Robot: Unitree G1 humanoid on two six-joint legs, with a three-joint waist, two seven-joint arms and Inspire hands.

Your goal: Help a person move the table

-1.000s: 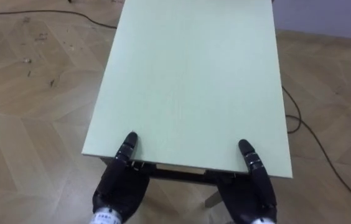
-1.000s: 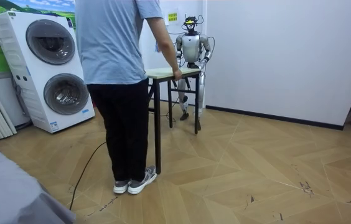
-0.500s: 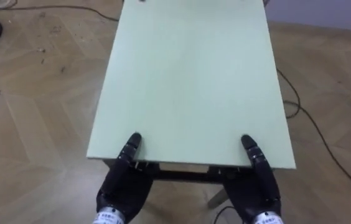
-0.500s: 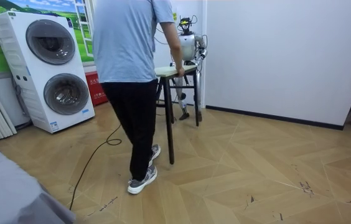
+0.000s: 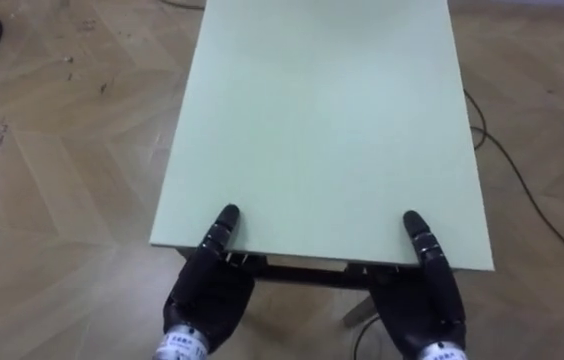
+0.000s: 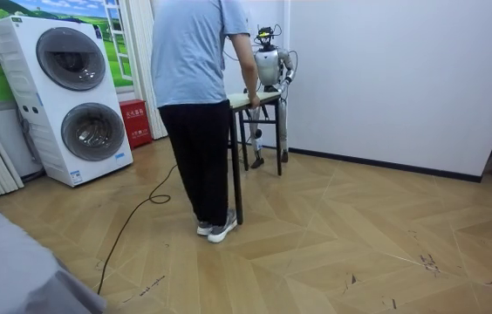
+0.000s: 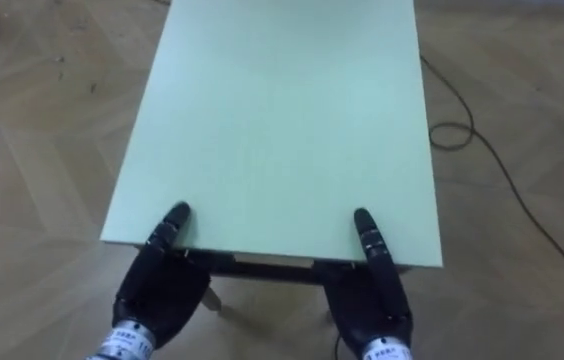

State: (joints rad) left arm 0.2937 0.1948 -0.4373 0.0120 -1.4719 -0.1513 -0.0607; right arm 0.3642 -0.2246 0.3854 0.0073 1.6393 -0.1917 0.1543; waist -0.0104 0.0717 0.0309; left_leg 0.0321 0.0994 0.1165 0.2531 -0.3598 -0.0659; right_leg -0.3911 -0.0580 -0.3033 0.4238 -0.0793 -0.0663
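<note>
you've got the left hand point(image 5: 207, 295) and right hand point(image 5: 427, 300) at the table's point(image 5: 322, 110) near edge. each thumb lies flat on top, the rest is tucked under the board, so you can't tell the grip. far beyond the thumbs, a person point(image 6: 192, 52) holds the other end.

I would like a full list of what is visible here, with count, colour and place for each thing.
table: one, pale green top, dark legs, between robot and person.
washing machines: two, white, stacked, room view's left.
red box: one, red, just right of the machines in the room view.
cable: one, black, on the floor beside the person.
person: one, light blue shirt, black trousers, holding the table's far end.
left hand: one, black, table's near edge, left.
right hand: one, black, table's near edge, right.
</note>
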